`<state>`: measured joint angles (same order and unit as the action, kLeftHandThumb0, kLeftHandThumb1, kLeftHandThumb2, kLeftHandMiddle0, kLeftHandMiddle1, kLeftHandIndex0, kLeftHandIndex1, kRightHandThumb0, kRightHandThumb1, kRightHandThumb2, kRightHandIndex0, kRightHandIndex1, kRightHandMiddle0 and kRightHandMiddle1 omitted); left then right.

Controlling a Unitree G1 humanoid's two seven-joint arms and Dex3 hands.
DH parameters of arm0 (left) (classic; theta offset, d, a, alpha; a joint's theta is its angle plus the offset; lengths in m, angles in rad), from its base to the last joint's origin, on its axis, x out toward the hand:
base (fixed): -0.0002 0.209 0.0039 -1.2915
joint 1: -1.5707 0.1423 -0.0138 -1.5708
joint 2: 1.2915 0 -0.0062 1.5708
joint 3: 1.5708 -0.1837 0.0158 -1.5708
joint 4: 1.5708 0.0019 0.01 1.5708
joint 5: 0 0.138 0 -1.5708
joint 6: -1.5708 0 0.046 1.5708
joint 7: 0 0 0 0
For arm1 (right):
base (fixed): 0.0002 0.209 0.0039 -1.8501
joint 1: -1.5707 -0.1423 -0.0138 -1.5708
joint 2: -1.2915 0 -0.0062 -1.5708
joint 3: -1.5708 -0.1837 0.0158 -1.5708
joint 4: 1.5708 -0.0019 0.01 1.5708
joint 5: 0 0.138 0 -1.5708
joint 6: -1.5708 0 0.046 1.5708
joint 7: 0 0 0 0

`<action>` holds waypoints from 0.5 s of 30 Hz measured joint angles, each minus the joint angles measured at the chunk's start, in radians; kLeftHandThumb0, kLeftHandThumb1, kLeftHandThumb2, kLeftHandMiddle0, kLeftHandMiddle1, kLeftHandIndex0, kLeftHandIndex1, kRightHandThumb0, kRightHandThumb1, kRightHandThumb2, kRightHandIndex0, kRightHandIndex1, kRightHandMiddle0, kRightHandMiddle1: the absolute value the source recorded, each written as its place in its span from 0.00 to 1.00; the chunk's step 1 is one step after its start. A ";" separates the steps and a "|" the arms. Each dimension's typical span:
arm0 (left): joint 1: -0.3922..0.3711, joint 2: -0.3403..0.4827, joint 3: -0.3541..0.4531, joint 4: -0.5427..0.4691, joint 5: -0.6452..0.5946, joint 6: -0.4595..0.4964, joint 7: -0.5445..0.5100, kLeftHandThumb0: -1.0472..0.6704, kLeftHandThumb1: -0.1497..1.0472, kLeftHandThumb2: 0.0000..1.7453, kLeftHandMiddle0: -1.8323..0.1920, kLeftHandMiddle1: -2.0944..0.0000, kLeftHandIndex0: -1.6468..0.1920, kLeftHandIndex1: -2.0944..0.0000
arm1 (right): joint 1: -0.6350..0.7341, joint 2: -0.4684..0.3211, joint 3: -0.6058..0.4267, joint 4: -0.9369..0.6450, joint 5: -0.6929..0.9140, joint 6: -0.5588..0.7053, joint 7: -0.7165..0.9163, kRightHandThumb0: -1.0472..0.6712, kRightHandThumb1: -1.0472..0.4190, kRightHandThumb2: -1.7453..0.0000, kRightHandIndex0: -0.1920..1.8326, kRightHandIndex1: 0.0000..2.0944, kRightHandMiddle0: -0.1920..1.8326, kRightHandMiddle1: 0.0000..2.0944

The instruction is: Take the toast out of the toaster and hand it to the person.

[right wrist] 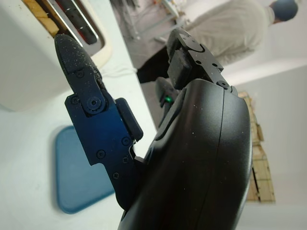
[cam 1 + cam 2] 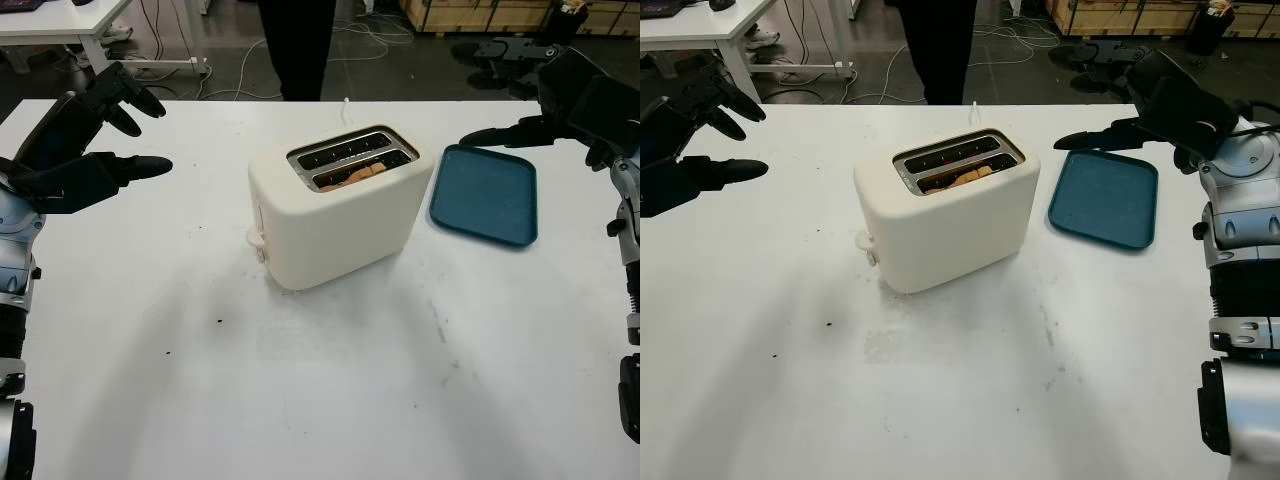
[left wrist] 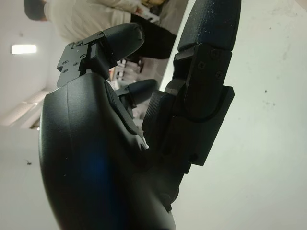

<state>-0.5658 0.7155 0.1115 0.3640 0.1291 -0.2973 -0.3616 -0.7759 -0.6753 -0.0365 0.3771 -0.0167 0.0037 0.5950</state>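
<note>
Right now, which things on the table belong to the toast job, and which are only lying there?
For the job:
toaster
toast in its near slot
person behind the table
left hand, open
right hand, open

Lying about:
blue tray beside the toaster

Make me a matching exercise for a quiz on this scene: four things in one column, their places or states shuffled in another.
Things:
1. toast
2. tray
3. left hand
4. person

Places or states:
A. standing beyond the table's far edge
B. open, raised over the table to the left of the toaster
C. lying flat to the right of the toaster
D. sitting in the toaster's nearer slot

Pairs: 1-D, 2-C, 3-B, 4-A
</note>
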 measured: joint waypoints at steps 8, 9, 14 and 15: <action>0.000 0.000 0.000 0.000 0.000 0.000 0.000 0.00 0.89 0.12 0.91 0.22 0.90 0.29 | -0.001 0.000 0.000 0.002 0.005 -0.001 0.008 0.24 0.25 1.00 0.10 0.31 0.27 0.00; 0.000 0.000 0.000 0.000 -0.001 0.000 0.000 0.00 0.89 0.12 0.91 0.22 0.90 0.29 | -0.001 0.000 0.000 0.004 0.006 -0.002 0.008 0.24 0.25 1.00 0.10 0.31 0.28 0.00; 0.000 0.000 0.000 -0.001 -0.004 0.004 0.000 0.00 0.89 0.12 0.91 0.22 0.90 0.29 | -0.001 0.000 0.000 0.002 0.004 -0.002 0.007 0.24 0.25 1.00 0.10 0.31 0.28 0.01; 0.000 0.000 0.000 -0.002 -0.004 0.005 0.000 0.00 0.89 0.12 0.91 0.22 0.90 0.29 | -0.001 0.000 0.000 0.002 0.004 -0.002 0.007 0.24 0.25 1.00 0.10 0.31 0.28 0.01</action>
<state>-0.5657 0.7155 0.1116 0.3624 0.1249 -0.2922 -0.3618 -0.7768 -0.6750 -0.0364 0.3793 -0.0124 0.0020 0.6024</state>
